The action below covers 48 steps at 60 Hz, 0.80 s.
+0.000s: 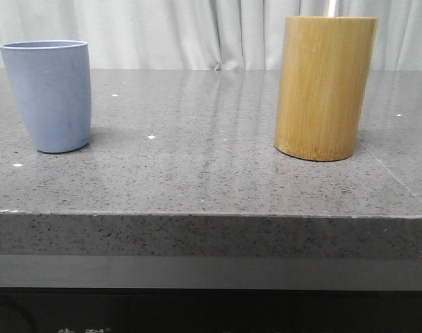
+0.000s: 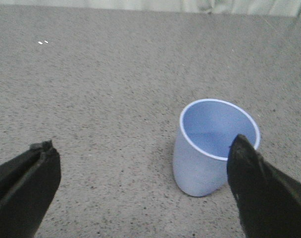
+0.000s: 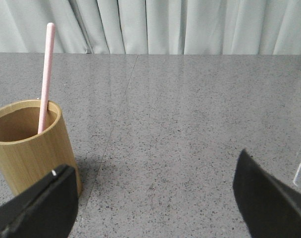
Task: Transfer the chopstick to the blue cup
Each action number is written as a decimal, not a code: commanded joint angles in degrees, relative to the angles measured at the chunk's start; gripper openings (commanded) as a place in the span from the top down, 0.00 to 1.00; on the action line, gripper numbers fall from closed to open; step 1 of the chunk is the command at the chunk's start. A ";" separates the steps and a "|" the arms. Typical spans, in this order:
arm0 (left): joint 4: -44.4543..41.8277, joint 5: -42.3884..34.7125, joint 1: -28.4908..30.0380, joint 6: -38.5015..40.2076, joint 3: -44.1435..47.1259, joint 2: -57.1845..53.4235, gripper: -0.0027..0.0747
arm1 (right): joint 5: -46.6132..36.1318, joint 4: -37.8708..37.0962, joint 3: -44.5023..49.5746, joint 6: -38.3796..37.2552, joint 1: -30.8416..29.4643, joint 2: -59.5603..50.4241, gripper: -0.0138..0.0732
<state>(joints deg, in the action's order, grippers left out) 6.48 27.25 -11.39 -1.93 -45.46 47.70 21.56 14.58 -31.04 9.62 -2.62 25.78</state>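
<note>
The pale blue cup (image 1: 49, 96) stands upright on the left of the grey stone table; the left wrist view shows it is empty (image 2: 216, 144). A pale pink chopstick (image 3: 45, 74) stands in the bamboo cylinder (image 1: 325, 87) on the right, its tip just showing in the front view (image 1: 332, 7). My left gripper (image 2: 143, 168) is open and empty above the table, one finger in front of the cup's rim. My right gripper (image 3: 155, 193) is open and empty, with the bamboo cylinder (image 3: 29, 144) just beyond one finger. Neither gripper shows in the front view.
The grey speckled tabletop (image 1: 197, 159) has its front edge close to the camera. Pale curtains (image 1: 197, 31) hang behind the table. A seam (image 3: 111, 134) runs across the tabletop by the bamboo cylinder.
</note>
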 commanded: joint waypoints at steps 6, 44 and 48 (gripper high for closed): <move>0.86 7.70 -3.38 0.06 -14.45 12.32 0.10 | -4.67 0.38 -2.11 0.65 -0.32 0.70 0.10; 1.50 32.76 -3.47 -1.15 -38.29 40.78 0.19 | -4.67 0.38 -2.11 0.65 -0.32 0.70 0.10; 1.50 32.76 -3.47 -1.49 -38.38 41.14 0.31 | -4.67 0.38 -2.11 0.65 -0.32 0.70 0.10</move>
<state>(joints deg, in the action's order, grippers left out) 7.30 61.30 -14.44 -2.92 -81.73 90.50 21.56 14.58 -31.04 9.74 -2.62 25.78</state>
